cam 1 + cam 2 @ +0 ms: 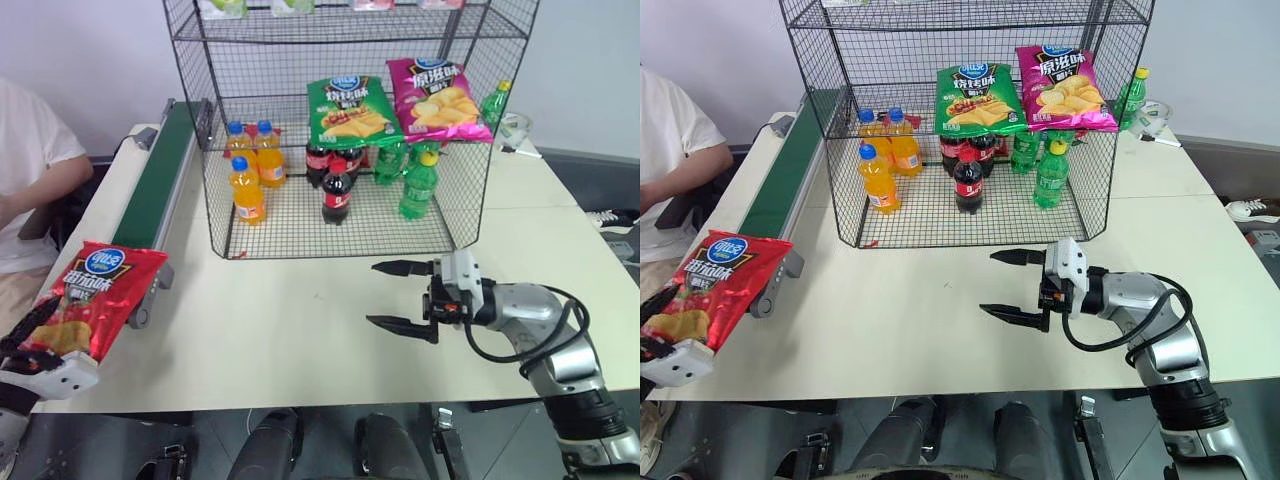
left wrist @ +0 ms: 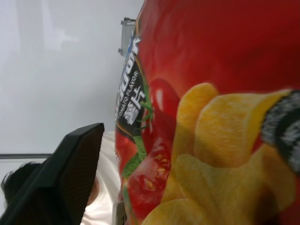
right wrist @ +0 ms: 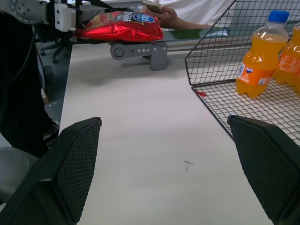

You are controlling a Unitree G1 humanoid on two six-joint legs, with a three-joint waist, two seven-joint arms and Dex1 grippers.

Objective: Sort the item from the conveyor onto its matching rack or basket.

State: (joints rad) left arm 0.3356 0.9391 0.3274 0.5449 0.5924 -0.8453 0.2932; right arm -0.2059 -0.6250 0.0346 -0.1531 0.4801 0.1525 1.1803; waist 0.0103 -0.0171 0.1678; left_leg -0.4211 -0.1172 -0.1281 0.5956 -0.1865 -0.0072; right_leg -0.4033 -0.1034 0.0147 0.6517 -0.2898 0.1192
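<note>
Head views first: red chip bag (image 1: pixel 88 300) sits in the left gripper (image 1: pixel 40 345) at the near left table corner, just off the near end of the conveyor (image 1: pixel 160 180), whose dark-green belt runs back along the left side of the black wire rack (image 1: pixel 340 130). The fingers are clamped on the bag's lower part. On the rack's bottom tier stand three orange soda bottles (image 1: pixel 250 165), dark cola bottles (image 1: pixel 336 190) and green soda bottles (image 1: pixel 418 185); a green chip bag (image 1: pixel 347 110) and a magenta chip bag (image 1: pixel 436 100) lean above them. Another green bottle (image 1: pixel 495 100) stands outside the rack on the right. Right gripper (image 1: pixel 403 296) hovers over the bare white table (image 1: pixel 300 330) in front of the rack, pointing left, its two black fingers spread wide with nothing between them. A person in a white shirt (image 1: pixel 25 170) sits at the left edge beside the conveyor.

Left wrist view: the red bag (image 2: pixel 211 117) presses against the lens, printed chips and tomatoes close up, with one black finger (image 2: pixel 61 178) beside it.

Right wrist view: both black fingers (image 3: pixel 65 168) stand far apart over the tabletop. Ahead lies the red bag (image 3: pixel 119 28) in the left gripper, the conveyor's end (image 3: pixel 140 49) behind it, and a person's hand (image 3: pixel 164 14) holding a phone. The rack's corner with an orange bottle (image 3: pixel 258 61) stands to one side.
</note>
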